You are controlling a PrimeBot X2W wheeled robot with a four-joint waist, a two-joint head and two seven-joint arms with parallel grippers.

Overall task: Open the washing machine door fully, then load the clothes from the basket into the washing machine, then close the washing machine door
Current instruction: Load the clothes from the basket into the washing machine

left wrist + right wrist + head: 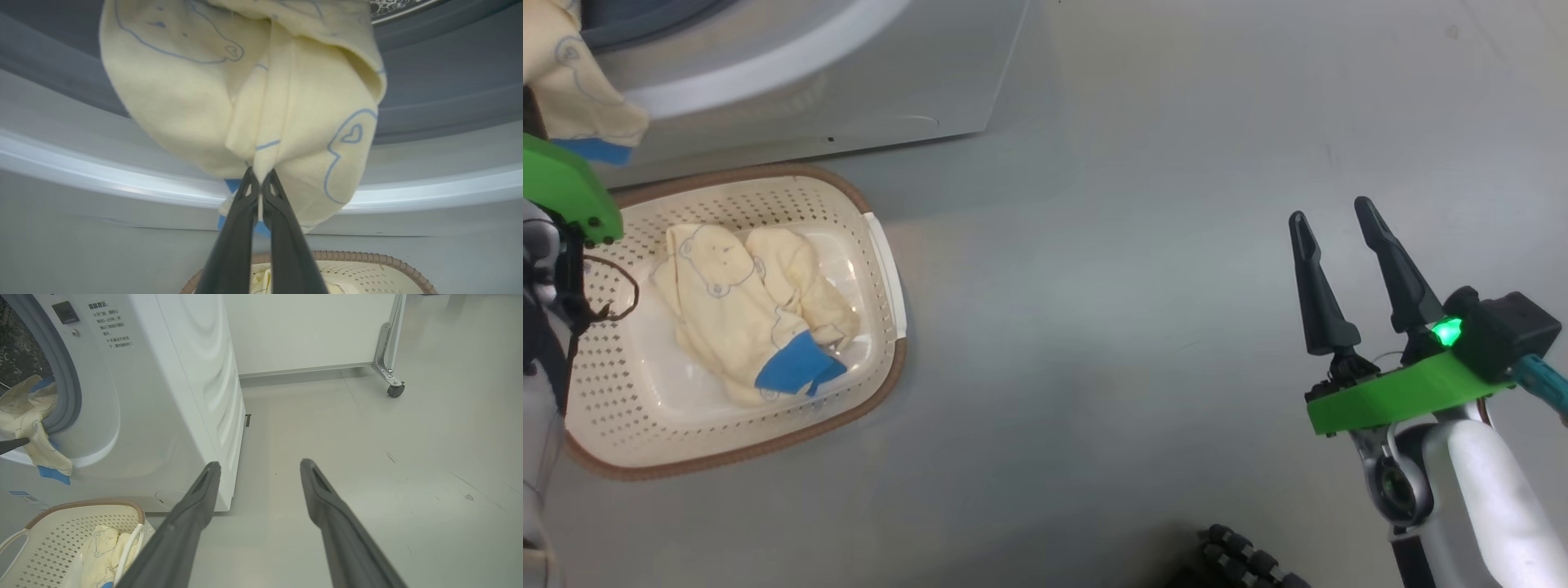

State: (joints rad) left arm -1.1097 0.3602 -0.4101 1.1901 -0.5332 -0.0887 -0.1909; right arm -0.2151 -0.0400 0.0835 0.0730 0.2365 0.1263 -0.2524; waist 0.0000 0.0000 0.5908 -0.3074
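Note:
My left gripper (259,176) is shut on a fold of a cream-yellow bear-print garment (245,90) with a blue edge. That garment drapes over the lower lip of the washing machine's (163,396) grey-rimmed drum opening (69,388), half inside and half hanging out (34,428). More clothes (743,310), cream with a blue piece, lie in the basket (882,269) on the floor in front of the machine. My right gripper (1331,214) hovers open over bare floor, far to the right of the basket. The washing machine door is out of view.
A white panel on a metal bracket with a caster (395,390) stands behind the machine to the right. A black ribbed cable (1245,559) shows at the bottom edge of the head view. Grey floor (1135,327) stretches between the basket and my right arm.

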